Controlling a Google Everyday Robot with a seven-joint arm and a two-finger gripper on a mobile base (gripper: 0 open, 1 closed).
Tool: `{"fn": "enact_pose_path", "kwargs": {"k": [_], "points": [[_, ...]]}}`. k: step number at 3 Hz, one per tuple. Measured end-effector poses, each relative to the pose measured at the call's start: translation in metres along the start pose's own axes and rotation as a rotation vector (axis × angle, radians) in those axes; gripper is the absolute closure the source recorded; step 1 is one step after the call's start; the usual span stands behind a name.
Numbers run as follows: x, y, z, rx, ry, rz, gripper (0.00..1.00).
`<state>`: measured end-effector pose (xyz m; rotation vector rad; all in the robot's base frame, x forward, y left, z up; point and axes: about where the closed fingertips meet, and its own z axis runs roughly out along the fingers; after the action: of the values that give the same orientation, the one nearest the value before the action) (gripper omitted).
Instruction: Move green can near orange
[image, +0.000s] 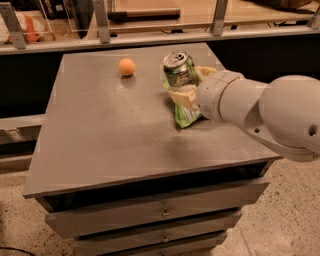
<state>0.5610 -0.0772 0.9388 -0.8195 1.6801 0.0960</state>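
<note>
The green can is green-and-white with a silver top and pull tab. It is held tilted above the grey table, in my gripper. The cream fingers are shut around its lower body. The orange ball is small and round, resting on the table's far side, to the left of the can and apart from it. My white arm comes in from the right.
A light-green chip bag lies on the table under the gripper, mostly hidden by it. The table is a cabinet with drawers in front. A railing runs behind the table.
</note>
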Motion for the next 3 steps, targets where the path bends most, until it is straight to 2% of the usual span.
{"fn": "enact_pose_path", "kwargs": {"k": [1, 2, 3], "points": [[0.009, -0.032, 0.011, 0.007, 0.006, 0.041, 1.0], [-0.018, -0.065, 0.048, -0.105, -0.043, 0.065, 1.0], [-0.017, -0.063, 0.048, -0.105, -0.041, 0.065, 1.0]]}}
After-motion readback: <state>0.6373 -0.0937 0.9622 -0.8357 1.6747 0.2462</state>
